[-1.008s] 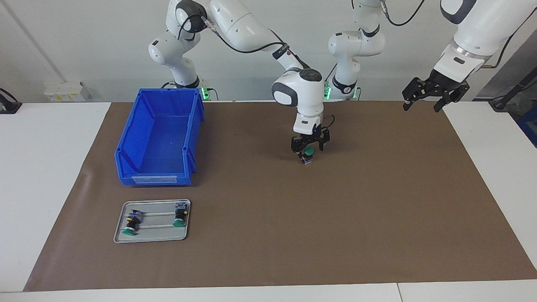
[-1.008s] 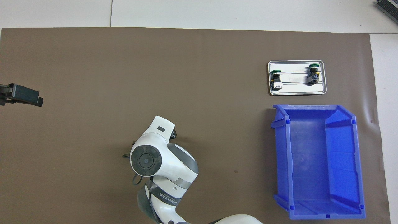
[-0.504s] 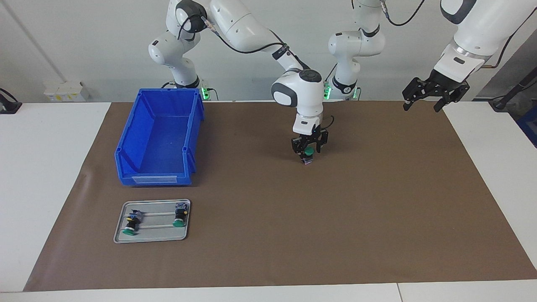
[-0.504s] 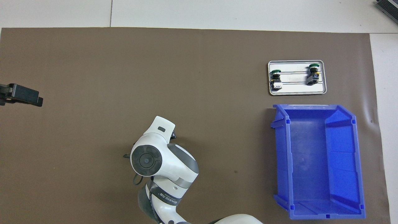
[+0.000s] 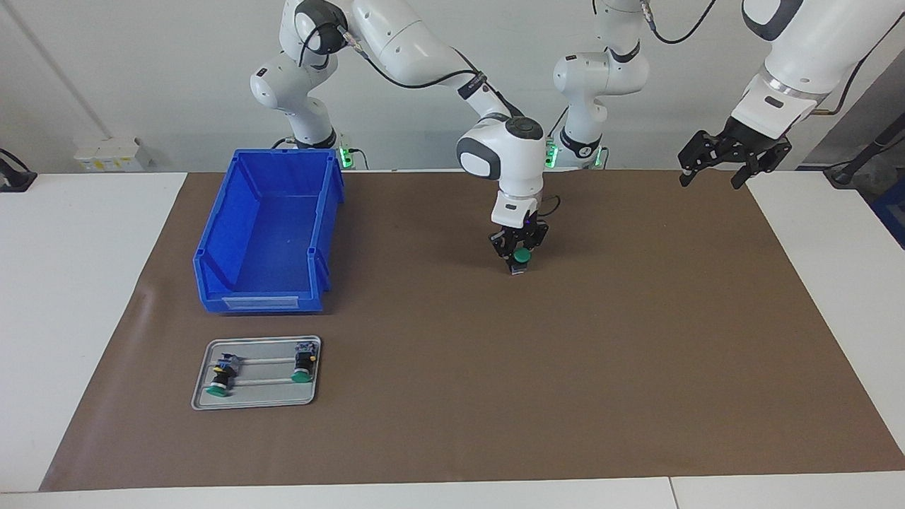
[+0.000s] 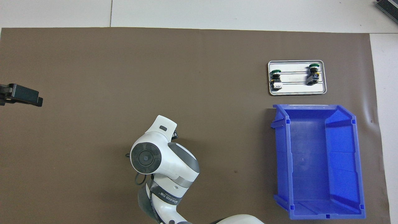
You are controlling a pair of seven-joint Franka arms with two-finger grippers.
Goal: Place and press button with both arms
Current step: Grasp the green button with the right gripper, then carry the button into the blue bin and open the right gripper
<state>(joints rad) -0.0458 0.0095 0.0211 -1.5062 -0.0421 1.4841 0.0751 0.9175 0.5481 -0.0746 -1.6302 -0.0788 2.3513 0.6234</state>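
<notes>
A green-capped button (image 5: 520,257) stands upright between the fingers of my right gripper (image 5: 520,249), low over the middle of the brown mat, its base at or just above the mat. The gripper is shut on it. In the overhead view the right arm's wrist (image 6: 155,155) hides both gripper and button. My left gripper (image 5: 732,159) hangs open and empty, raised over the mat's edge at the left arm's end; it also shows in the overhead view (image 6: 21,95). Two more buttons (image 5: 220,382) (image 5: 304,367) lie on a small metal tray (image 5: 254,399).
A large blue bin (image 5: 269,233) stands open and empty at the right arm's end of the table, nearer to the robots than the tray. Bin (image 6: 317,161) and tray (image 6: 297,90) also show in the overhead view. White tabletop (image 5: 85,297) borders the mat.
My right gripper has turned slightly at the wrist and looks narrower around the button, which has shifted a little with it. The left arm has not moved.
</notes>
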